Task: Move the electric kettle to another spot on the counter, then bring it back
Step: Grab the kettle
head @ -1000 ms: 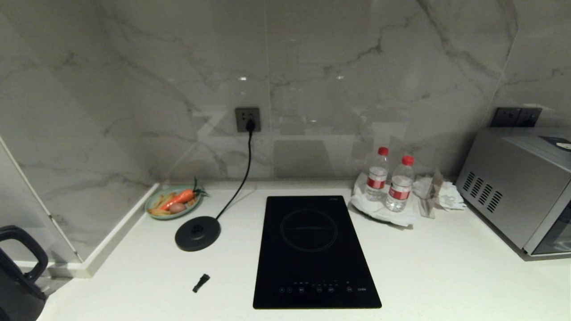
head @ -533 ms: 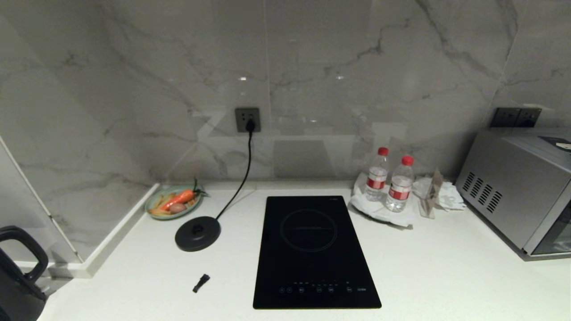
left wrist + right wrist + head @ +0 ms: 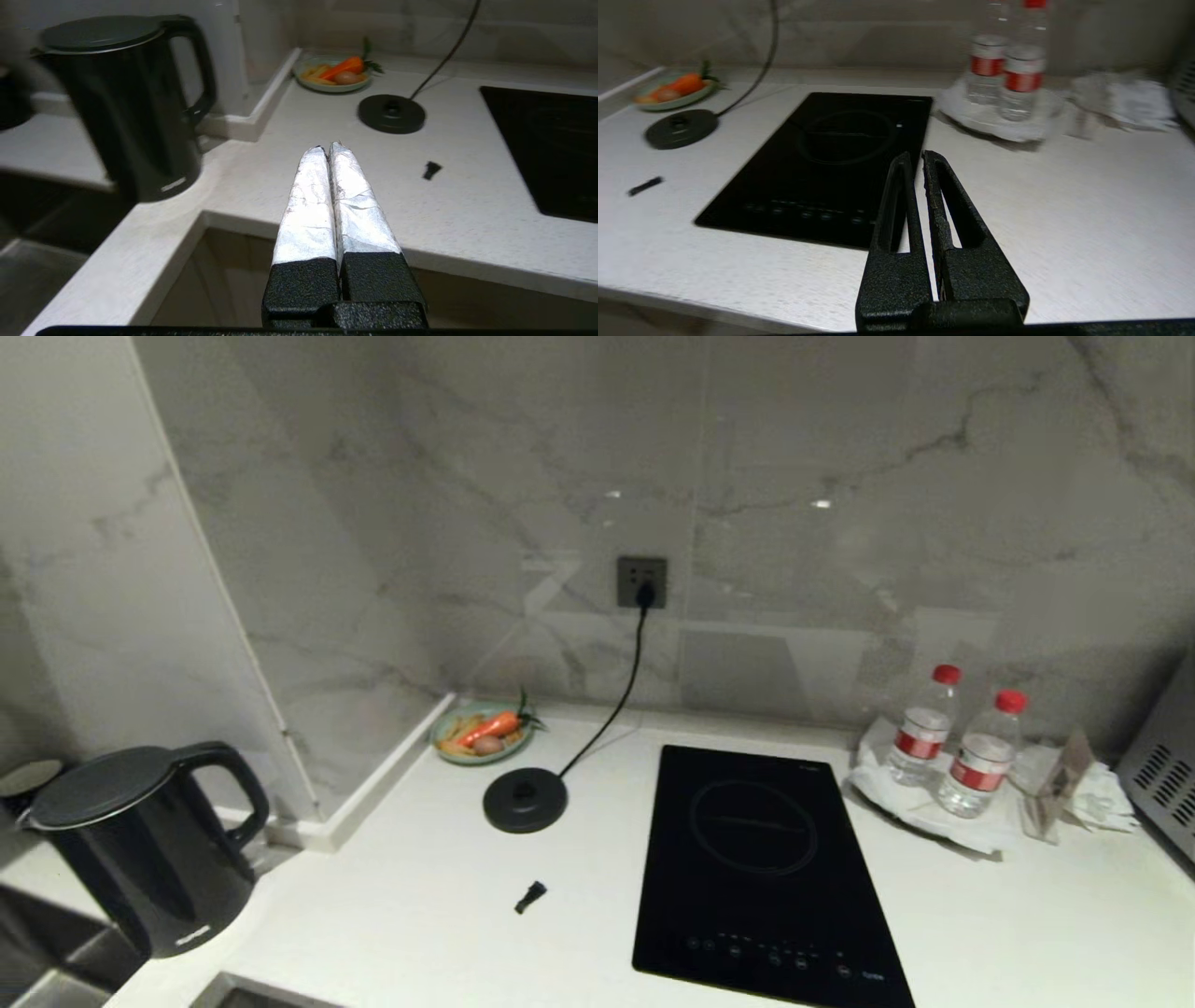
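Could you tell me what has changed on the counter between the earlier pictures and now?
Only the camera moved: the head view swung left, so the whole scene slid right and the kettle is now fully in view at the counter's left end. Nothing was grasped or released. The kettle base, hob and bottles kept their places; both grippers stay shut and empty.

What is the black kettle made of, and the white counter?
The electric kettle looks like smooth black plastic, faintly glossy, with a thin silvery, probably metal, rim under the lid. The counter looks like polished stone: white, finely speckled, with a soft sheen.
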Tool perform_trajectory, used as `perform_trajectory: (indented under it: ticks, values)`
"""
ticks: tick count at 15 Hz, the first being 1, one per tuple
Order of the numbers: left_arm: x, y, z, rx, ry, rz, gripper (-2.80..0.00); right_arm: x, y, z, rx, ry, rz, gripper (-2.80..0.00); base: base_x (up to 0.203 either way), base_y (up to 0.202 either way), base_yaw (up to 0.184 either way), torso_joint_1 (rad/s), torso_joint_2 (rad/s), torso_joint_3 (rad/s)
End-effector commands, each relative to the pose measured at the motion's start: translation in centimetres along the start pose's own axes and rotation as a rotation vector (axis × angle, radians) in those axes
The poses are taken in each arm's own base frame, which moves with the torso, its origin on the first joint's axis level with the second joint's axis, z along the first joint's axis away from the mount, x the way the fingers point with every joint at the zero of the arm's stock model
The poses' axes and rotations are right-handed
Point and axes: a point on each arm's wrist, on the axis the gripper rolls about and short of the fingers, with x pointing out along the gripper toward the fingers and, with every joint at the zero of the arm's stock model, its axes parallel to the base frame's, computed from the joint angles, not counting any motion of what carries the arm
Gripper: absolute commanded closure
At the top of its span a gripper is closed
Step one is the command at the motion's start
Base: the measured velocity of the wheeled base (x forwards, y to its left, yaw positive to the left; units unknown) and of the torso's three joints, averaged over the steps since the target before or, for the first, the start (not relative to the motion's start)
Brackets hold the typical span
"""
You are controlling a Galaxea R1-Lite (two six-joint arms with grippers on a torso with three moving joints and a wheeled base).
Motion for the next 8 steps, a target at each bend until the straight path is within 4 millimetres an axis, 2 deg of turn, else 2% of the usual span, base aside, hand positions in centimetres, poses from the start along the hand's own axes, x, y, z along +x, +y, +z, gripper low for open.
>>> perform_trajectory:
  ticks: [1, 6, 8]
  values:
    - [0.00, 0.00, 0.00, 0.000, 0.000, 0.000, 0.00, 0.00, 0.00, 0.01, 0.000, -0.001, 0.000, 0.00, -0.004, -0.004, 0.178, 0.002, 0.02, 0.007]
    - [0.00, 0.00, 0.00, 0.000, 0.000, 0.000, 0.00, 0.01, 0.00, 0.01, -0.002, 0.000, 0.001, 0.00, -0.001, -0.005, 0.161, -0.001, 0.01, 0.003]
    - [0.00, 0.00, 0.00, 0.000, 0.000, 0.000, 0.00, 0.01, 0.00, 0.01, 0.000, 0.001, 0.000, 0.00, 0.000, -0.003, 0.044, 0.004, 0.00, 0.006]
